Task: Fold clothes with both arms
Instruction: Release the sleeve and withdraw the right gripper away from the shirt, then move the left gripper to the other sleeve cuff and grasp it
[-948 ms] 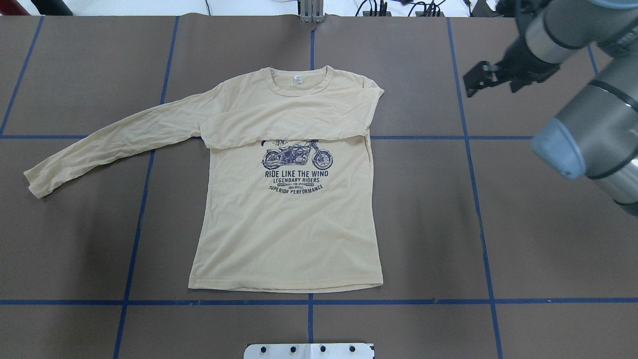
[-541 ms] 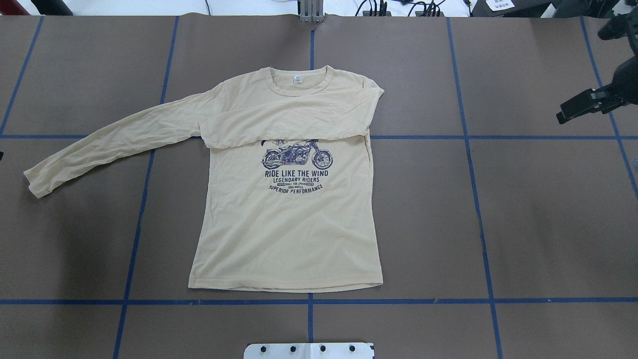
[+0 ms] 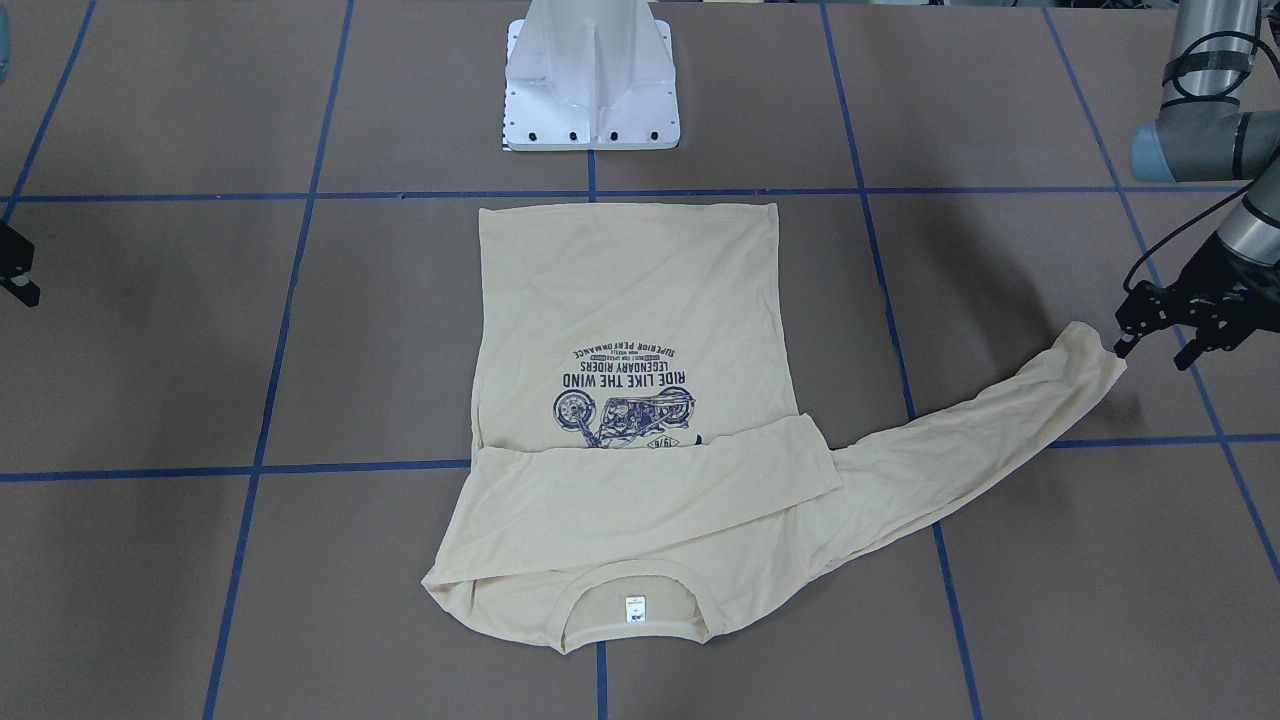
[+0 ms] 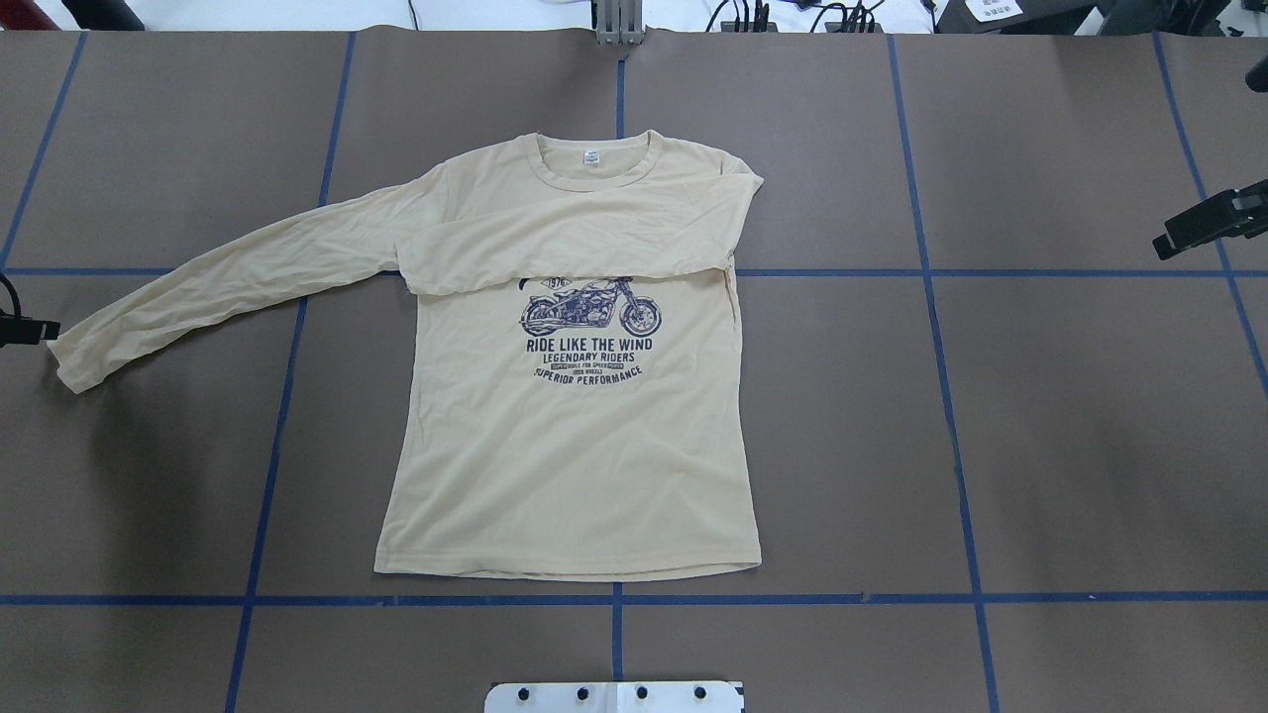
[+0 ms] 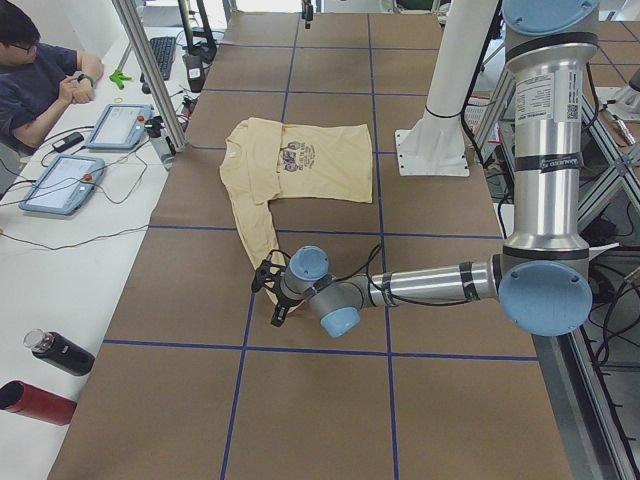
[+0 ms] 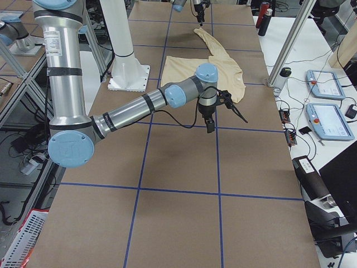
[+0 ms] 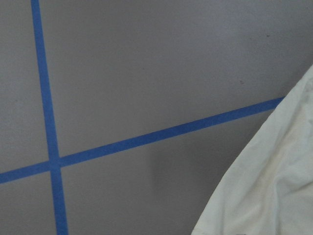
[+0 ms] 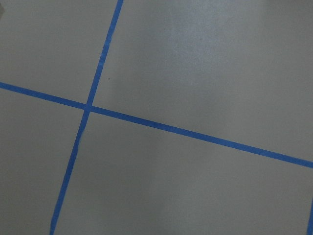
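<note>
Currently the cream long-sleeved T-shirt (image 4: 570, 465) lies flat and print up on the brown table (image 4: 1090, 446), collar away from the robot. One sleeve (image 4: 575, 243) is folded across the chest; the other sleeve (image 4: 228, 272) stretches toward the robot's left. At its cuff (image 3: 1085, 350) sits the left gripper (image 3: 1152, 345), low, fingers apart, nearest tip just beside the fabric. Well apart from the shirt, the right gripper (image 4: 1204, 220): its fingers are wide apart.
</note>
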